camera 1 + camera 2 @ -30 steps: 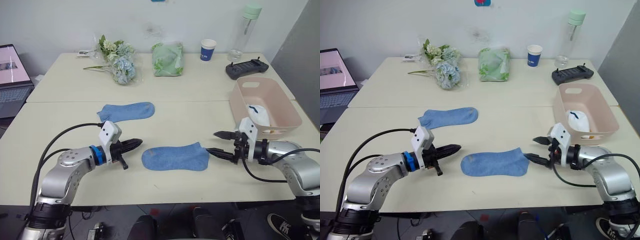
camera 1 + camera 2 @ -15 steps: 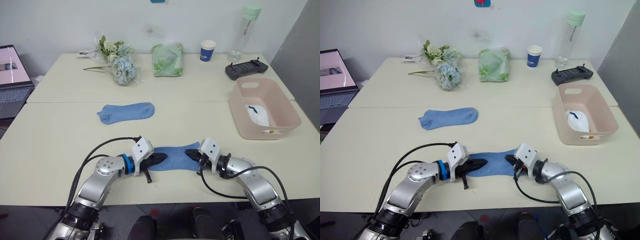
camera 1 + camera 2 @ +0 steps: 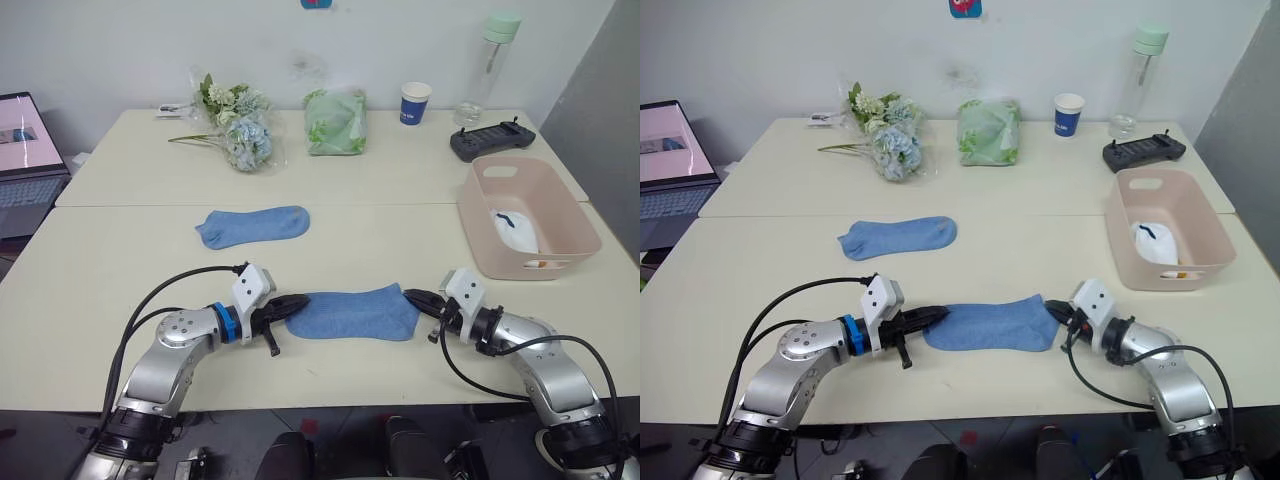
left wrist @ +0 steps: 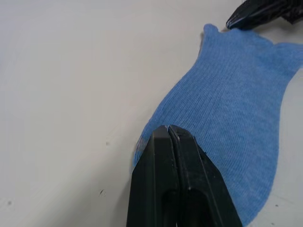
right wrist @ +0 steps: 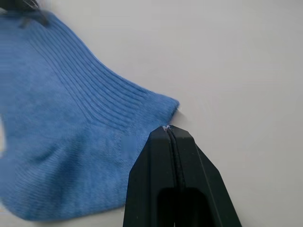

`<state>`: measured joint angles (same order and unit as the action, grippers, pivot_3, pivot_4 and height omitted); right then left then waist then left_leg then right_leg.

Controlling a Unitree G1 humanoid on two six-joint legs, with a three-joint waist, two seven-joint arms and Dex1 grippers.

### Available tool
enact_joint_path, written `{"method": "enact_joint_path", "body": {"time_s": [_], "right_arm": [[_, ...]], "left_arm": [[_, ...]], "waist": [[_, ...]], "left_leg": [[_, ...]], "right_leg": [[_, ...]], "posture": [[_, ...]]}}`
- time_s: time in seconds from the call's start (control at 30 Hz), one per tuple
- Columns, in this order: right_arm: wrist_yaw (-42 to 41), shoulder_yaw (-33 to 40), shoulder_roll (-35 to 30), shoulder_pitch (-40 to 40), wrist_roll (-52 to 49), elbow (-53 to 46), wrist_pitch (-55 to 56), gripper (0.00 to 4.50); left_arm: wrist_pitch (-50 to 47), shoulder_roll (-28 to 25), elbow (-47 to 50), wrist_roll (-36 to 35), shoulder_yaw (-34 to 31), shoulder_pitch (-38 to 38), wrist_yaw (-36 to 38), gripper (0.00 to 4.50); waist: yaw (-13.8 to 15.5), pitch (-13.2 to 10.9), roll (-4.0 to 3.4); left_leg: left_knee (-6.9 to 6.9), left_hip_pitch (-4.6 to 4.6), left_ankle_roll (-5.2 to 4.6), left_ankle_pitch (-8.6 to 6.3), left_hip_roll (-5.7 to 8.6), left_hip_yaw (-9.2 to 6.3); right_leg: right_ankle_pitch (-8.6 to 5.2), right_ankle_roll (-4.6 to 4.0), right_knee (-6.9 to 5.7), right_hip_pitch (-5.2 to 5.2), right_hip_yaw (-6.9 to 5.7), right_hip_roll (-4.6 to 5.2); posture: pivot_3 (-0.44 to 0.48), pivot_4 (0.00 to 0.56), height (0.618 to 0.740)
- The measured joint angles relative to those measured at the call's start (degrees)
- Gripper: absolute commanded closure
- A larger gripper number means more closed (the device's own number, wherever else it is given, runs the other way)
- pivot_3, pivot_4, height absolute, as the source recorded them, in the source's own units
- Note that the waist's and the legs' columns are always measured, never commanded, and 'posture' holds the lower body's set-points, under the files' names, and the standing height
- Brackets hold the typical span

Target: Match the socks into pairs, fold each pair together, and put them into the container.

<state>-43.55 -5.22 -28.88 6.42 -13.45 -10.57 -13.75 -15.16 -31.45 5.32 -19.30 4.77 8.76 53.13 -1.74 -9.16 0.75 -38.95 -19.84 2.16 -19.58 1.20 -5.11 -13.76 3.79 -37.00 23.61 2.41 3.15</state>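
A light blue sock (image 3: 355,312) lies flat near the table's front edge. My left gripper (image 3: 297,302) is shut, its tip resting on the sock's toe end (image 4: 166,128). My right gripper (image 3: 411,296) is shut too, its tip touching the cuff edge (image 5: 166,127). Whether either one pinches fabric cannot be told. A second light blue sock (image 3: 252,224) lies further back on the left. The pale pink container (image 3: 565,215) stands at the right with a white item (image 3: 515,230) inside it.
Along the back of the table are a flower bunch (image 3: 240,125), a green bundle in plastic (image 3: 335,118), a paper cup (image 3: 415,101), a bottle (image 3: 495,60) and a black controller (image 3: 492,140). A laptop (image 3: 25,150) stands at the far left.
The right gripper went from open to shut and moved in to the sock's cuff. The left gripper, shut throughout, moved in to the toe end. The camera view barely shifted.
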Motion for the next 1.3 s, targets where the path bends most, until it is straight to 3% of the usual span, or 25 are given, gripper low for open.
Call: {"method": "enact_joint_path", "body": {"time_s": [0.2, 0.43, 0.87, 1.03, 1.13, 1.3], "right_arm": [[-0.38, -2.37, 0.09, 1.12, -3.35, -8.81, -5.23, 4.48], [-0.46, -7.44, -1.68, -3.94, 0.74, -5.5, -6.69, 4.48], [-3.23, 4.71, -6.82, -11.63, -8.52, -8.48, -9.77, 4.48], [0.29, 11.01, -5.96, -1.22, -15.66, -12.74, -15.38, 2.91], [4.45, 10.82, -4.7, 1.58, -13.33, -11.98, -15.54, 1.79], [11.57, 4.26, 3.05, 4.52, -4.37, -2.39, -11.85, 0.11]], "left_arm": [[-0.28, -1.7, 5.78, 1.08, 2.79, -1.83, 1.72, 4.5], [1.03, -1.57, 2.82, 5.13, 4.95, -3.42, 0.41, 4.5], [0.09, -3.45, 5.27, 1.58, -0.81, -8.06, -0.31, 4.5], [-2.94, -2.2, 10.17, -1.7, -6.17, -4.92, -4.8, 4.5], [-3.02, -0.52, 9.01, -2.09, -11.0, -4.53, -9.93, 3.62], [0.34, 4.29, 1.32, 0.98, -17.68, -5.19, -21.09, 2.12]], "waist": [[0.01, 0.01, -0.01], [0.08, 0.0, 0.0], [0.1, -0.01, -0.01], [-0.12, -0.03, -0.04], [0.07, -0.02, -0.04], [-0.11, -0.01, -0.02]], "left_leg": [[0.03, 0.0, 0.0, 0.0, 0.02, -0.19], [0.02, 0.01, -0.01, 0.0, 0.04, -0.17], [0.03, 0.11, -0.03, -0.02, 0.02, -0.24], [0.04, 0.12, -0.03, -0.02, -0.02, -0.35], [0.11, 0.05, 0.0, 0.0, 0.01, -0.42], [0.08, 0.03, 0.18, 0.09, 0.05, -0.25]], "right_leg": [[-0.01, 0.0, 0.04, -0.03, -0.05, -0.01], [-0.01, 0.01, 0.05, -0.05, -0.04, -0.01], [-0.04, 0.03, 0.08, -0.23, -0.08, -0.01], [-0.04, 0.02, 0.03, -0.21, -0.15, -0.06], [-0.09, 0.05, 0.1, -0.18, -0.22, -0.04], [-0.08, 0.04, 0.05, -0.05, -0.04, 0.01]], "posture": [[0.0, 0.15, 0.74], [0.0, 0.15, 0.74], [0.0, 0.15, 0.74], [0.0, 0.15, 0.74], [0.0, 0.15, 0.74], [0.0, 0.15, 0.74]]}}
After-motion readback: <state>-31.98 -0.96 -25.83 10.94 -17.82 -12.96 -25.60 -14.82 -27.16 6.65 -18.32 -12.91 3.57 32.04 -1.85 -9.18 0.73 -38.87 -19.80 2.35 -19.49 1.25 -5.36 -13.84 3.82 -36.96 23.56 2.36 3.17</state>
